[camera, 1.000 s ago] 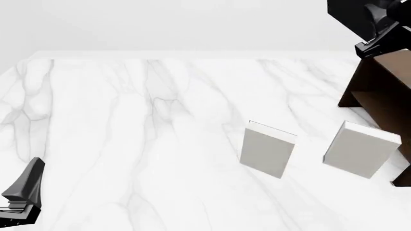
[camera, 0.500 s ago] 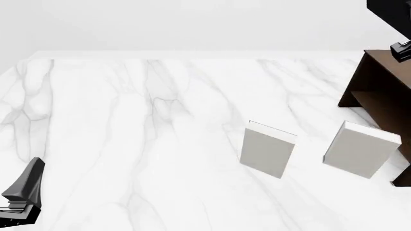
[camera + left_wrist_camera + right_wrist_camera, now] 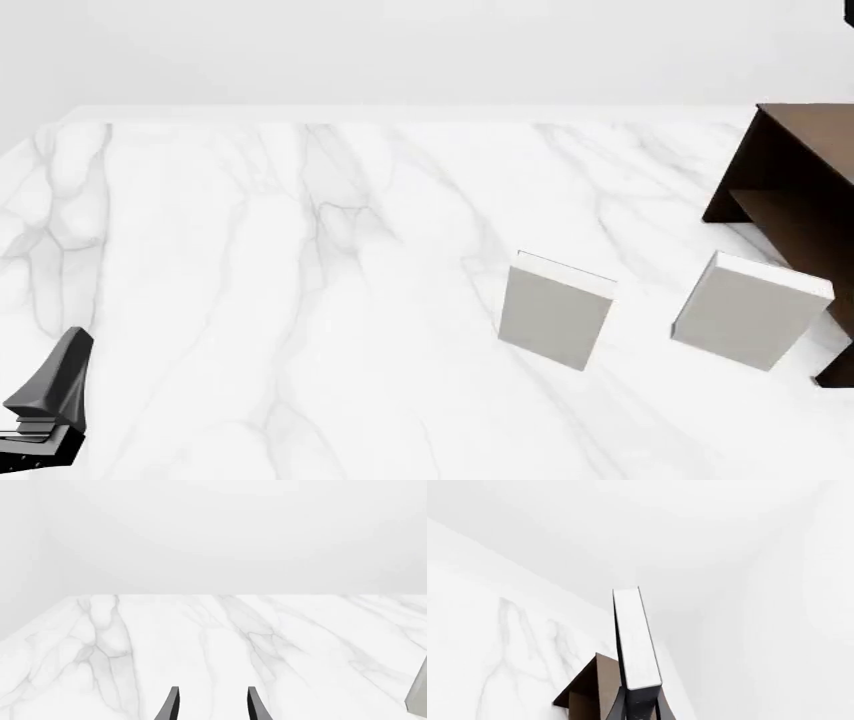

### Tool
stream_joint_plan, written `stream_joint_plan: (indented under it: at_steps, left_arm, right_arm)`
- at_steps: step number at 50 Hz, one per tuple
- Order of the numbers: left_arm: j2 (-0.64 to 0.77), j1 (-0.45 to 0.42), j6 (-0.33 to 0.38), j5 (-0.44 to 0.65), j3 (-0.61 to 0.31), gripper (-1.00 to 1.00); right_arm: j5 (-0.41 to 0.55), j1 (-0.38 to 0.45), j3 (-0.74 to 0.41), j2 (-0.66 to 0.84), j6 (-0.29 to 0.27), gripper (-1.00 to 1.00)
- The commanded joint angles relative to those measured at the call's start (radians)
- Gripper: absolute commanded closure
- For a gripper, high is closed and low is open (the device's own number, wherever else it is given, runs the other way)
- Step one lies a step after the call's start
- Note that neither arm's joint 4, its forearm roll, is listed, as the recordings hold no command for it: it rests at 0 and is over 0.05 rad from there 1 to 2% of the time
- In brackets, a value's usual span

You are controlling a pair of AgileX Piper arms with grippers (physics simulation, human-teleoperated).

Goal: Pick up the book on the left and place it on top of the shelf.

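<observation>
On the left of the front view, the left gripper (image 3: 47,405) sits parked at the near table edge as it did a second ago; its own camera shows the jaws parted a moderate way with only bare marble table (image 3: 267,300) between them. The two pale grey books (image 3: 557,310) (image 3: 747,311) have not moved. The change is at far right: the right arm, seen above the shelf (image 3: 801,190) a second ago, has moved right, almost out of the front view. The carry is probably under way, with the placing yet to come. In the right wrist view the right gripper (image 3: 639,706) is clamped on the book (image 3: 635,637), white page edge to the camera, its long axis along the fingers, above the shelf.
</observation>
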Motion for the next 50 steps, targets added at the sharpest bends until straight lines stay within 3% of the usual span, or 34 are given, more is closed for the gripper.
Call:
stream_joint_plan:
  at_steps: [1,29,33,50]
  left_arm:
    - [0.0,0.0,0.0,0.0,0.0,-1.0]
    - [0.0,0.0,0.0,0.0,0.0,-1.0]
    - [0.0,0.0,0.0,0.0,0.0,-1.0]
    - [0.0,0.0,0.0,0.0,0.0,-1.0]
  right_arm:
    - [0.01,-0.057,-0.025,-0.016,0.017,1.0]
    - [0.002,-0.156,-0.031,0.0,-0.02,1.0]
    - [0.022,-0.181,-0.057,0.019,0.009,1.0]
    - [-0.039,-0.234,-0.038,0.079,-0.04,1.0]
